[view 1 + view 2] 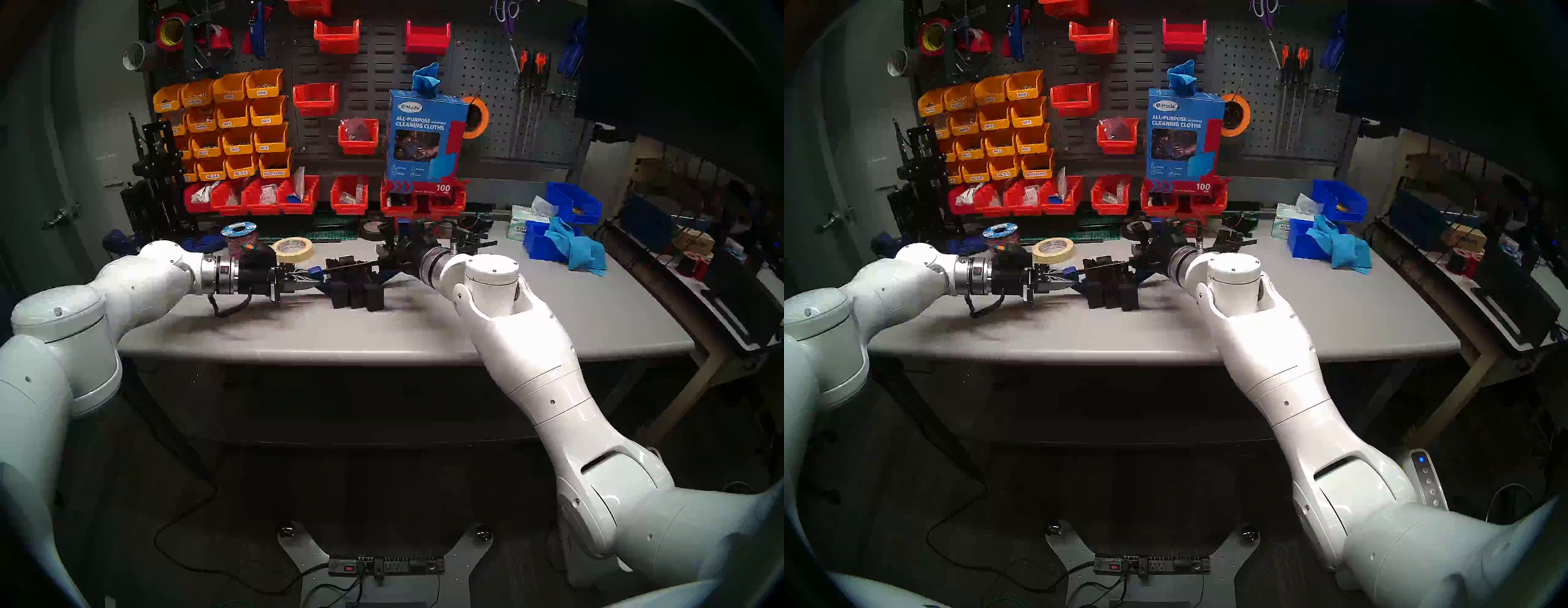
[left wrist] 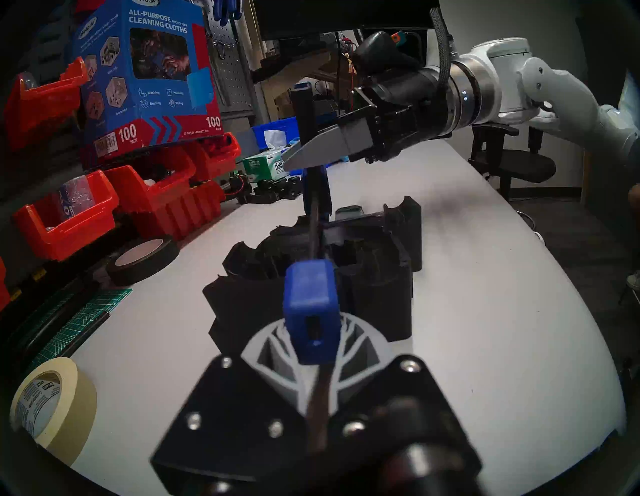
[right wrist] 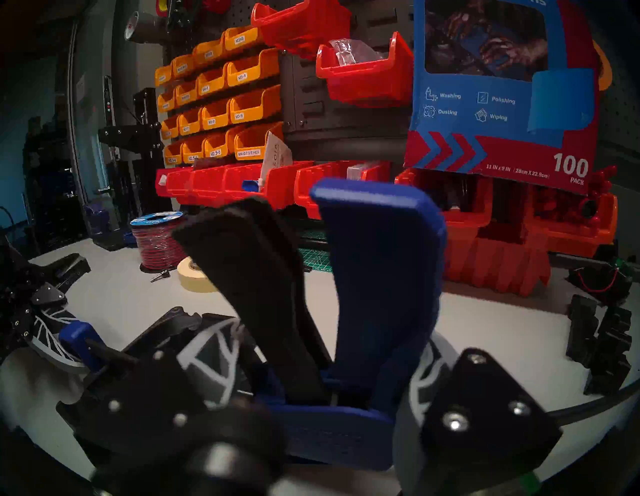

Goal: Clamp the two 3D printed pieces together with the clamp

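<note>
At the frame's centre the clamp (image 1: 339, 267) lay with its bar running left to right above the two 3D printed pieces (image 1: 358, 293) on the table (image 1: 551, 322). The left gripper (image 1: 297, 278) pinched the bar's left end; the right gripper (image 2: 294, 156) squeezed the handle at right.

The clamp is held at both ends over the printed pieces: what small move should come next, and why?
Probably squeeze the trigger. The left tool is shut on the clamp at its bar end, the right tool on its handle end, and the bar runs over the two 3D printed pieces on the table. Whether the jaws already touch them cannot be told.
</note>
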